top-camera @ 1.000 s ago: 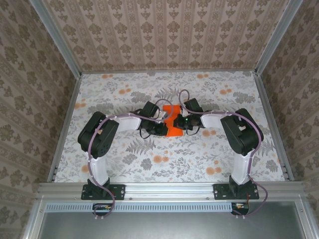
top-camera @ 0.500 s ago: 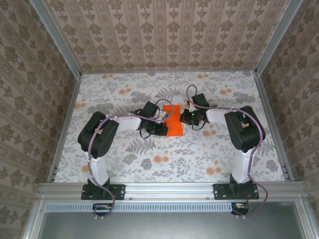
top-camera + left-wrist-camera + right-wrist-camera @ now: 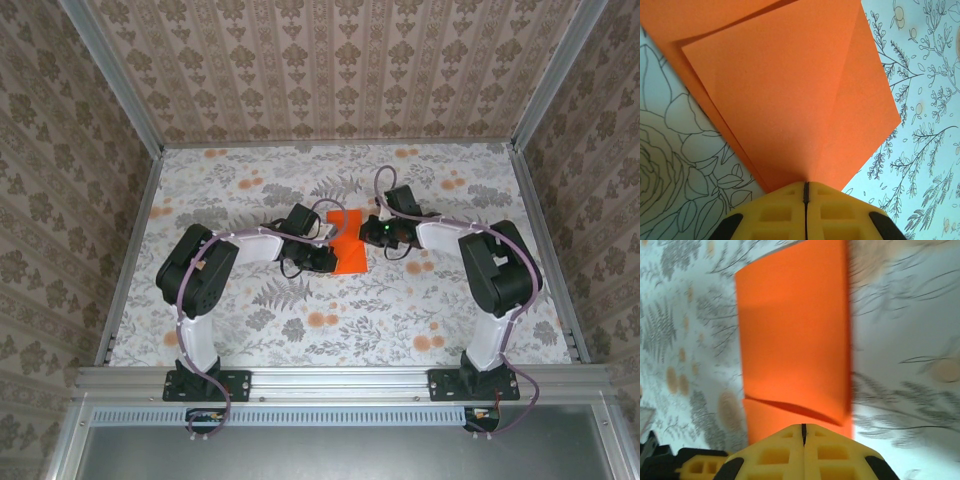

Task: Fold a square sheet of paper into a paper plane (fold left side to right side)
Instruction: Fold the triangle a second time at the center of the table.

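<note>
Jaws closed together, the left gripper [image 3: 805, 188] presses the creased, bright orange square sheet of paper [image 3: 347, 243] from the left, with the right gripper raised; a sideways drag could skew its fold.

**square sheet of paper [image 3: 348, 243]: partly covered, cropped, blurred**
In the top view its 9 and 3 o'clock edges are overlapped by the left tool [image 3: 330, 257] and the right tool [image 3: 368, 234], and its creases are too small to be read. In the left wrist view it is cut off at 12 o'clock and hidden at 6 o'clock behind yellow fingers [image 3: 775, 215]. In the right wrist view the tabletop [image 3: 900, 315] print is smeared at 3 o'clock.
</note>
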Robot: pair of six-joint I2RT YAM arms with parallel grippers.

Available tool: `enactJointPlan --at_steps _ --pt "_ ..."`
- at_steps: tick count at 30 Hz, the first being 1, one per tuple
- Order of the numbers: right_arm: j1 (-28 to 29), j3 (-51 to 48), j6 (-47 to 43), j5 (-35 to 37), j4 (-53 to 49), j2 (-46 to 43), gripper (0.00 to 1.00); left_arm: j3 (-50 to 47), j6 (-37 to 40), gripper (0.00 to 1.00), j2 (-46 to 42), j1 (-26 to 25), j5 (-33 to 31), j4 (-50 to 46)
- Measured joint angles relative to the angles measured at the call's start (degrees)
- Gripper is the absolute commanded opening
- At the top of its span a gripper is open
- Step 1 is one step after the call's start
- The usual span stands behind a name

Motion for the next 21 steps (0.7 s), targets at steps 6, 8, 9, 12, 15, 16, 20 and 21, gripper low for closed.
enactJointPlan --at_steps 6,8,9,12,15,16,20,21 --pt "2.32 0.00 2.03 -1.31 1.79 2.91 0.00 0.13 0.00 0.07 0.00 0.00 0.02 -0.13" --pt "2.27 0.00 2.47 -1.31 1.79 4.37 0.00 0.46 0.00 0.07 0.00 -0.02 0.00 -0.61" --pt "2.25 0.00 2.78 -1.44 1.88 4.96 0.00 0.63 0.00 0.07 0.00 -0.07 -0.07 -0.94" --pt "2.12 0.04 3.10 -1.70 2.05 5.16 0.00 1.25 -0.02 0.07 0.00 -0.33 -0.35 -1.99" --pt "2.12 0.04 3.21 -1.68 2.08 5.16 0.00 1.99 0.00 0.07 0.00 -0.42 -0.33 -3.58" --pt "2.12 0.04 3.21 -1.68 2.08 5.16 0.00 2.32 -0.02 0.07 0.00 -0.44 -0.28 -4.17" --pt "2.12 0.02 3.21 -1.68 2.10 5.16 0.00 4.20 0.00 0.07 0.35 -0.44 0.00 -5.55" --pt "2.12 0.02 3.21 -1.68 2.10 5.18 0.00 4.87 0.00 0.07 0.66 -0.44 0.20 -5.70"
